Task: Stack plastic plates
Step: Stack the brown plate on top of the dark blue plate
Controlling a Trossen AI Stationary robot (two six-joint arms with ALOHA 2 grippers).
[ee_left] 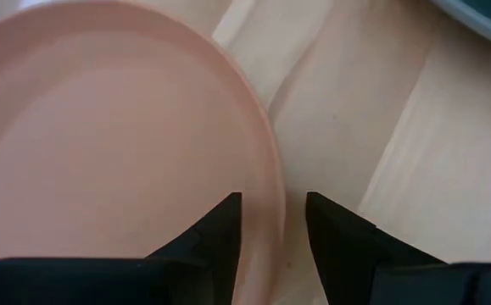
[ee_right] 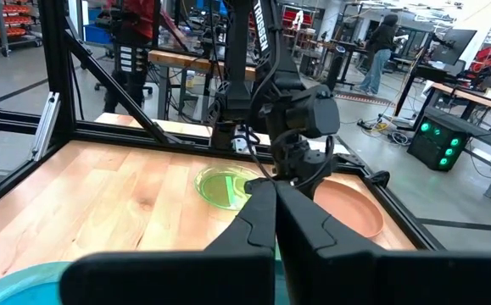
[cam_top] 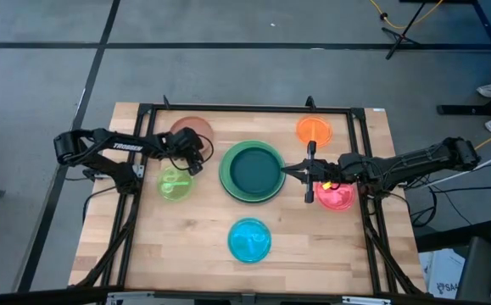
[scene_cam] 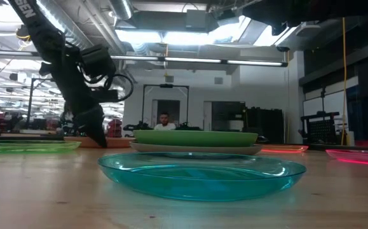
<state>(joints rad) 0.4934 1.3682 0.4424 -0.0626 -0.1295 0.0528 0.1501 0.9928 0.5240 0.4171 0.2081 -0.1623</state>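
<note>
Left fingers [ee_left: 270, 237] straddling brown plate [ee_left: 101, 144] rim, apart, not clamped. Plate could get shoved across worktop [cam_top: 186, 246] if closed shallow. Right fingers [ee_right: 275, 220] together, nothing held.

bare wood between blue plate [cam_top: 249, 240] and central stack [cam_top: 253, 172]; lime plate [cam_top: 175, 184] leftward

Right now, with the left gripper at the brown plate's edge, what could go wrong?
1. The left gripper straddles only the thin rim of the brown plate; a shallow pinch could slip when lifted.
2. The lime plate lies close beside that arm and could get nudged.
3. The right gripper, shut, hovers at the stack's edge, crowding the drop-off.
</note>
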